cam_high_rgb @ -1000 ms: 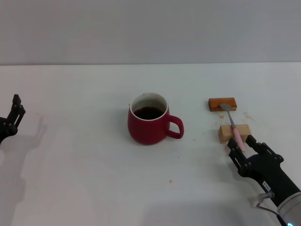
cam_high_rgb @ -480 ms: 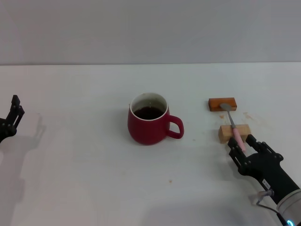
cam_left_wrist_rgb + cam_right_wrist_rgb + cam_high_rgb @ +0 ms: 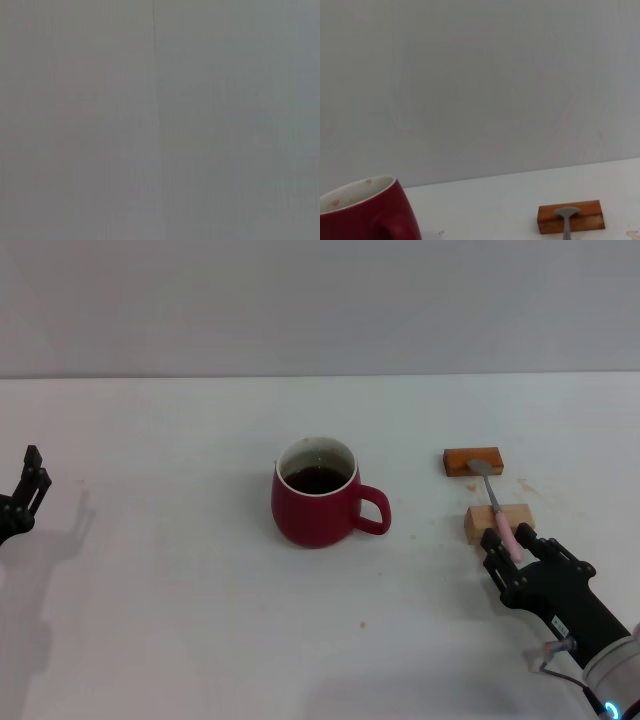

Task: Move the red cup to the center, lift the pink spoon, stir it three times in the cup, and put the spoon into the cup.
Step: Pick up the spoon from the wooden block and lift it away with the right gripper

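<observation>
The red cup point(image 3: 315, 502) stands near the middle of the white table, dark liquid inside, handle toward my right arm. It also shows in the right wrist view point(image 3: 365, 210). The pink spoon point(image 3: 503, 530) lies across two wooden blocks at the right; its grey bowl point(image 3: 566, 214) rests on the far block. My right gripper point(image 3: 515, 545) is low at the near end of the pink handle, fingers apart on either side of it. My left gripper point(image 3: 27, 485) is open and empty at the far left edge.
An orange-brown block point(image 3: 473, 461) and a tan block point(image 3: 497, 522) carry the spoon right of the cup. The orange-brown block also shows in the right wrist view point(image 3: 571, 217). The left wrist view shows only plain grey.
My left gripper has stayed in place. My right gripper has shifted slightly along the spoon handle's end. The cup and the spoon have not moved.
</observation>
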Controlling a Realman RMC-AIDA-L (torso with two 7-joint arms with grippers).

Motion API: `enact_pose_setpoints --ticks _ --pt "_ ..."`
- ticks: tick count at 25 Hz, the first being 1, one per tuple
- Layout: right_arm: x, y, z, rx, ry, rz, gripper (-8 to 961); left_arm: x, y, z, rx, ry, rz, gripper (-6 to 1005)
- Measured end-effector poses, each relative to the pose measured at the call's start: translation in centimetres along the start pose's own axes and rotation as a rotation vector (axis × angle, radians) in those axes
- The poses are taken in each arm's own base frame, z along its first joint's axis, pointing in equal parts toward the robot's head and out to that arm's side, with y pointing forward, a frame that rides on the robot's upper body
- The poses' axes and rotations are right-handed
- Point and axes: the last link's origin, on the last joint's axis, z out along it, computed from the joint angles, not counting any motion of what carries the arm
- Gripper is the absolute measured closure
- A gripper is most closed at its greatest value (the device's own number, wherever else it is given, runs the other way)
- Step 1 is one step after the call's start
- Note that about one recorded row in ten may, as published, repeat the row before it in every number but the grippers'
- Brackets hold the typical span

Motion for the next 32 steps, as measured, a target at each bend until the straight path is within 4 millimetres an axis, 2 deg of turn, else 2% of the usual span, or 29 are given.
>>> enact_pose_setpoints --ticks 8,24,32 --pt "0.01 0.03 0.04 -0.001 0.002 0.003 568 -0.07 -0.03 -0.17 0.001 -0.002 0.001 140" --pt "-0.09 -0.27 0.22 0.017 0.003 0.013 575 -0.16 -0.12 -0.34 0.004 -0.006 0.002 140" --pt "-0.03 -0.08 -0.02 0.020 -0.004 0.026 671 -0.29 -0.41 -0.48 0.007 -0.012 0.012 140"
